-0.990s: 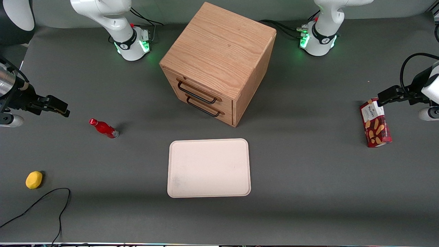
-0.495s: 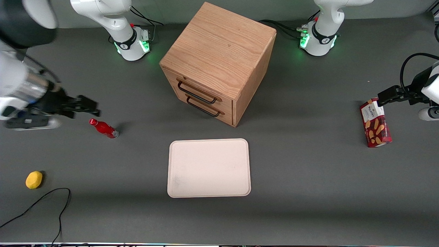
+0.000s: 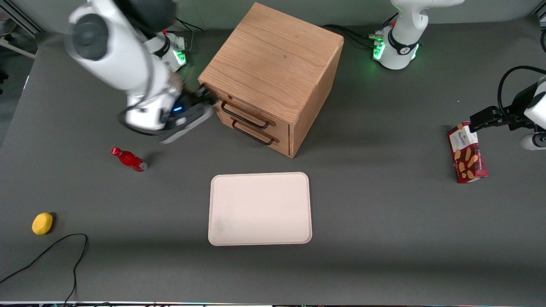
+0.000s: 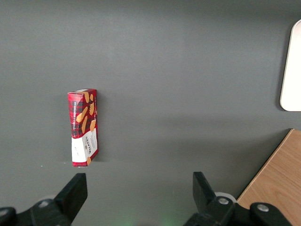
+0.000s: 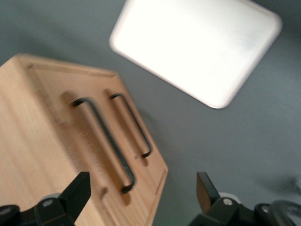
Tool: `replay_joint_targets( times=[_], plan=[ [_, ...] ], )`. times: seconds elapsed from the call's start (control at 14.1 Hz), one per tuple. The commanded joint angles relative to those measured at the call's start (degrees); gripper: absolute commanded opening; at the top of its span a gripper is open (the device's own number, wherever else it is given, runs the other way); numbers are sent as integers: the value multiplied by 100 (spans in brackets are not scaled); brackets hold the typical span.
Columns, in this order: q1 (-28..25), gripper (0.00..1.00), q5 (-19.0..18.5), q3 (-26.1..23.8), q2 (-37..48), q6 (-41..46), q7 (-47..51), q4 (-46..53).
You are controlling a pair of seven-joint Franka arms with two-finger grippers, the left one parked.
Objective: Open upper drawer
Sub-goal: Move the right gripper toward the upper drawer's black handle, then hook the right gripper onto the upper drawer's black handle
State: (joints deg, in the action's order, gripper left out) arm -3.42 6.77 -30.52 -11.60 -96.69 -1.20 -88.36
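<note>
The light-oak cabinet (image 3: 273,64) stands at the middle of the table. Its upper drawer (image 3: 256,114) is shut, with its black bar handle (image 3: 244,116) above the lower drawer's matching handle (image 3: 254,133). My right gripper (image 3: 208,99) is beside the cabinet's front corner, at the working arm's end of the upper handle, not touching it. In the right wrist view the gripper (image 5: 141,197) is open and empty, with the upper handle (image 5: 103,141) and the lower handle (image 5: 132,125) in front of its fingers.
A cream tray (image 3: 259,209) lies in front of the cabinet, nearer the camera. A red bottle (image 3: 129,159) lies just below the arm; a yellow lemon (image 3: 42,223) and a black cable (image 3: 51,251) lie nearer the camera. A red cookie box (image 3: 466,152) lies toward the parked arm's end.
The right arm has swung in from the table's end to the cabinet's front corner, passing above the red bottle. The drawers have not moved.
</note>
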Motion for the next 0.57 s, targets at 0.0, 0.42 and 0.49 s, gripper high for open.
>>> replay_joint_targets(
  times=[0.0,0.42,0.49],
  plan=[
    [-9,100,62,-235,-308,80,-652,126],
    [-132,100,-70,-288,-624,-463,-1154,-522],
    [-132,100,-70,-296,-624,-613,-1154,-646]
  ],
)
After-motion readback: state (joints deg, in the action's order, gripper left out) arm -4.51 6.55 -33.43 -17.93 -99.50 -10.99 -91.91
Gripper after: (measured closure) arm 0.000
